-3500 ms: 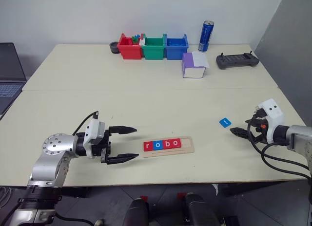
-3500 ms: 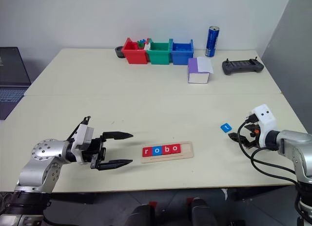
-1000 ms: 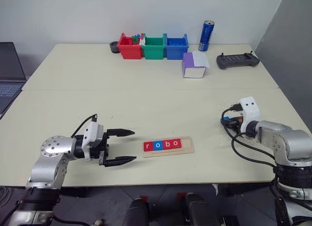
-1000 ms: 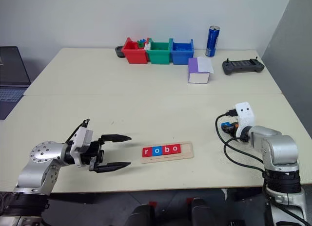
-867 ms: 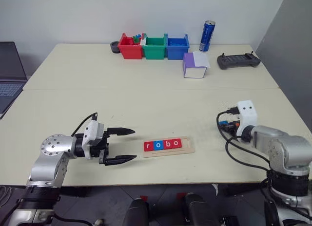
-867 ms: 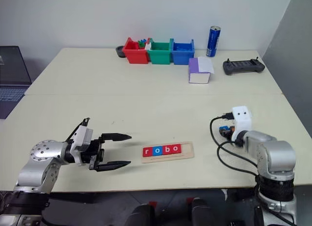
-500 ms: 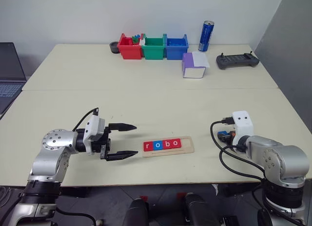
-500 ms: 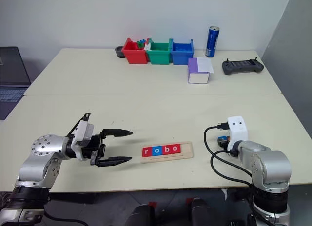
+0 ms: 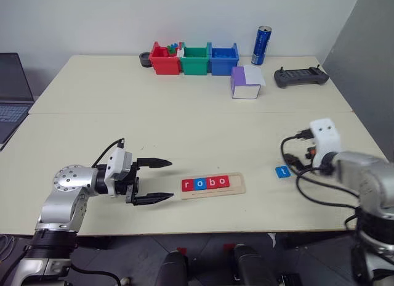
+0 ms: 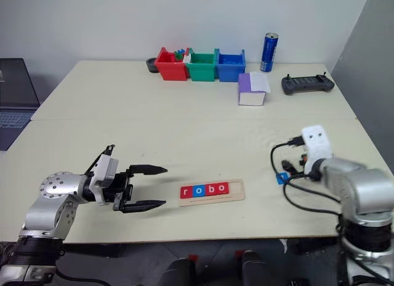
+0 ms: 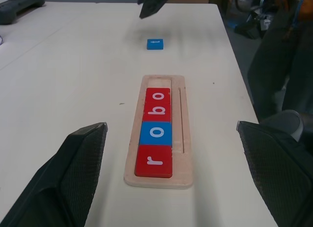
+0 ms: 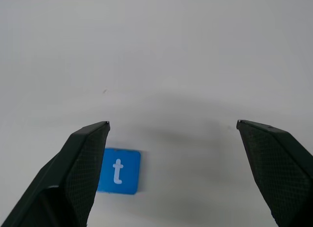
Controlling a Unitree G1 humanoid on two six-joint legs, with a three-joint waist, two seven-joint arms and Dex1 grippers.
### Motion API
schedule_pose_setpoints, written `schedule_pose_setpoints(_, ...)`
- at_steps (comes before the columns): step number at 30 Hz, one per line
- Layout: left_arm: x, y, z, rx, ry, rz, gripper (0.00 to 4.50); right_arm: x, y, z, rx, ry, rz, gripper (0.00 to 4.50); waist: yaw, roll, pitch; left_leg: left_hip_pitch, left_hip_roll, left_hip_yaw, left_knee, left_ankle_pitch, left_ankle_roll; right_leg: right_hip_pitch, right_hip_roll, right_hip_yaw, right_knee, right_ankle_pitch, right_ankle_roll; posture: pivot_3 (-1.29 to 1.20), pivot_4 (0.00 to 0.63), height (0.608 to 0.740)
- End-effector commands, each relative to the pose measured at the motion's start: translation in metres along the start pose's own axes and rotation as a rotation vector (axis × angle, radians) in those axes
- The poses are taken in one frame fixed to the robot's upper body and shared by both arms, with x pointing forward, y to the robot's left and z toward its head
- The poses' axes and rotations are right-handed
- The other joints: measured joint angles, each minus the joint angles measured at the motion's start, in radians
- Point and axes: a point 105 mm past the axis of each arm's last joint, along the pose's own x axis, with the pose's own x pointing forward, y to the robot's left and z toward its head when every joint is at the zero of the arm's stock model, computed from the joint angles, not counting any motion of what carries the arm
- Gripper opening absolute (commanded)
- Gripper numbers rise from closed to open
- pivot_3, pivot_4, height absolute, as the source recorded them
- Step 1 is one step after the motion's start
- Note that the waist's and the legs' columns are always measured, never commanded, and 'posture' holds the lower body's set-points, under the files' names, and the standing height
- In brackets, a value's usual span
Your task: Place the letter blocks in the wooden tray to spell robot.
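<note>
On the pale table (image 9: pixel 184 113) in front of my robot, the biggest items sat along the far edge: a row of red bin (image 9: pixel 163 59), green bin (image 9: pixel 194 60) and blue bin (image 9: pixel 222 59), with a purple-and-white box (image 9: pixel 245 82) just in front of them, a black handheld controller (image 9: pixel 300 77) toward the right and a tall blue can (image 9: pixel 261 45) standing upright behind the box. At the left edge I could see part of a dark laptop (image 9: pixel 11 89). Near the front edge lay the wooden tray (image 9: pixel 212 184), lengthwise across my view, holding four letter blocks (image 9: pixel 205 183) side by side that read r, o, b, o in red, blue, red, red; its rightmost slot was bare wood. My left gripper (image 9: pixel 152 179) hovered just left of the tray, pointing toward it with its two black fingers spread wide and nothing between them. My right gripper (image 12: pixel 171 148) hung above the table on the right side, its fingers likewise parted and grasping nothing. The fifth piece, the blue t block (image 9: pixel 282 171), lay flat on the tabletop well to the right of the tray, just beside the right gripper's near finger as seen from the right wrist camera, and clear of both fingers.
</note>
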Motion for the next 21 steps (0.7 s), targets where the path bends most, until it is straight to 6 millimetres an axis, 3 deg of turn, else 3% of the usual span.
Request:
schedule_pose_setpoints(1, 0.000, 0.003, 0.004, 0.027, -0.004, 0.008, 4.50, -0.009, 0.016, 0.010, -0.193, -0.092, 0.266, 4.46, 0.000, 0.000, 0.000, 0.000, 0.000, 0.000, 0.000, 0.000, 0.000, 0.000, 0.000, 0.000, -0.001, 0.000, 0.000, 0.00, 0.150, 0.740)
schedule_pose_setpoints(4, 0.002, 0.004, 0.005, 0.029, -0.008, 0.007, 4.50, -0.017, 0.029, -0.016, -0.444, -0.070, 0.551, 4.46, 0.000, -0.001, 0.000, 0.000, 0.000, 0.000, 0.000, -0.002, 0.003, 0.001, 0.000, 0.000, -0.002, 0.000, 0.002, 0.00, 0.150, 0.740)
schedule_pose_setpoints(6, 0.002, 0.004, 0.005, 0.030, -0.011, 0.005, 4.50, -0.013, 0.021, -0.031, -0.532, -0.022, 0.646, 4.46, 0.000, -0.001, 0.000, 0.000, 0.000, 0.001, 0.001, -0.003, 0.004, 0.001, 0.000, 0.000, -0.003, 0.002, 0.005, 0.00, 0.150, 0.740)
schedule_pose_setpoints(9, 0.000, 0.005, 0.005, 0.030, -0.010, 0.005, 4.50, 0.004, 0.007, -0.032, -0.621, -0.012, 0.689, 4.46, -0.017, 0.000, 0.000, 0.001, 0.000, 0.004, 0.002, -0.003, 0.004, 0.001, 0.000, 0.002, -0.003, 0.002, 0.006, 0.00, 0.150, 0.740)
schedule_pose_setpoints(15, -0.004, 0.004, 0.002, 0.037, -0.006, 0.016, 4.50, 0.032, 0.000, -0.031, -0.765, 0.020, 0.772, 4.46, -0.025, 0.000, 0.000, 0.004, 0.001, 0.005, 0.002, -0.002, 0.004, 0.001, 0.001, 0.003, 0.000, 0.002, 0.004, 0.00, 0.150, 0.740)
schedule_pose_setpoints(21, -0.010, -0.005, -0.004, 0.026, 0.002, 0.044, 4.50, 0.044, 0.003, -0.032, -0.829, 0.023, 0.843, 4.46, -0.017, 0.000, 0.001, 0.001, 0.000, 0.005, 0.002, -0.003, 0.004, 0.000, 0.000, 0.003, 0.000, 0.003, 0.005, 0.00, 0.150, 0.740)
